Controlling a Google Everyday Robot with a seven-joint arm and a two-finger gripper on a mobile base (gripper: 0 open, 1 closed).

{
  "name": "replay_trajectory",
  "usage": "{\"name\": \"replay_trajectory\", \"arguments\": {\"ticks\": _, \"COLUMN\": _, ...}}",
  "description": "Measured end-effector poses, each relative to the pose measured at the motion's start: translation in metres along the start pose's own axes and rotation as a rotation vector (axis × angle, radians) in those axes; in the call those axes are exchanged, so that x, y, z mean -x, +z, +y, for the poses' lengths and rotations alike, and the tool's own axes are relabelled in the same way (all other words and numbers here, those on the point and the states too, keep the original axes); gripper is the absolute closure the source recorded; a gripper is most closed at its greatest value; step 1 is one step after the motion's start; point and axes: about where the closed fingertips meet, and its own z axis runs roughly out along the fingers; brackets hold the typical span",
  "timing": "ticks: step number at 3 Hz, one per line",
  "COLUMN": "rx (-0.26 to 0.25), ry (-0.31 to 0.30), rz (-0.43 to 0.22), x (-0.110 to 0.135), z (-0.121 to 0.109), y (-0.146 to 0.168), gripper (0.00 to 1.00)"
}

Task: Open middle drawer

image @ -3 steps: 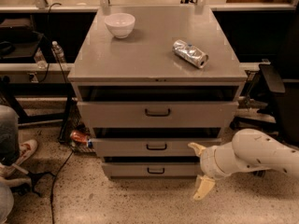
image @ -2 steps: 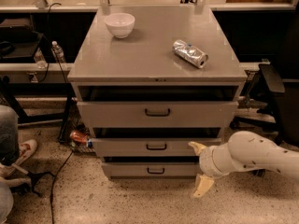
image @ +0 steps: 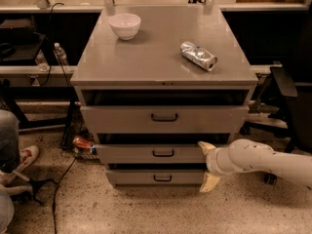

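Observation:
The grey cabinet (image: 161, 57) has three drawers stacked in its front. The middle drawer (image: 126, 154) has a low, wide front and a small dark handle (image: 163, 153), and sits slightly out from the cabinet. The taller top drawer (image: 122, 119) is above it and the bottom drawer (image: 131, 178) below it. My gripper (image: 207, 165) is at the right end of the middle drawer's front, to the right of the handle and apart from it. It is open and empty, with one pale fingertip (image: 205, 146) beside the middle drawer and the other lower down by the bottom drawer.
A white bowl (image: 125, 25) and a silver can (image: 198, 55) lie on the cabinet top. A red can (image: 83, 143) and cables lie on the floor to the left. A person's shoe (image: 22, 160) is at far left. A dark chair (image: 287, 96) stands at right.
My gripper has moved down and shifted slightly towards the cabinet's front. The drawers have not moved.

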Motion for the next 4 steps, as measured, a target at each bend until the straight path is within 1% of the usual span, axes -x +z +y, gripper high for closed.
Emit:
{"name": "replay_trajectory", "arguments": {"ticks": 1, "rx": -0.013, "ry": -0.003, "rz": 0.005, "x": -0.015, "z": -0.010, "y": 0.027, "gripper": 0.00}}
{"name": "replay_trajectory", "arguments": {"ticks": 2, "rx": -0.027, "ry": -0.009, "rz": 0.019, "x": -0.025, "z": -0.016, "y": 0.048, "gripper": 0.00}}
{"name": "replay_trajectory", "arguments": {"ticks": 3, "rx": -0.053, "ry": -0.026, "rz": 0.026, "x": -0.026, "z": -0.026, "y": 0.069, "gripper": 0.00}}
{"name": "replay_trajectory", "arguments": {"ticks": 4, "rx": -0.083, "ry": -0.053, "rz": 0.021, "x": -0.020, "z": -0.038, "y": 0.080, "gripper": 0.00}}
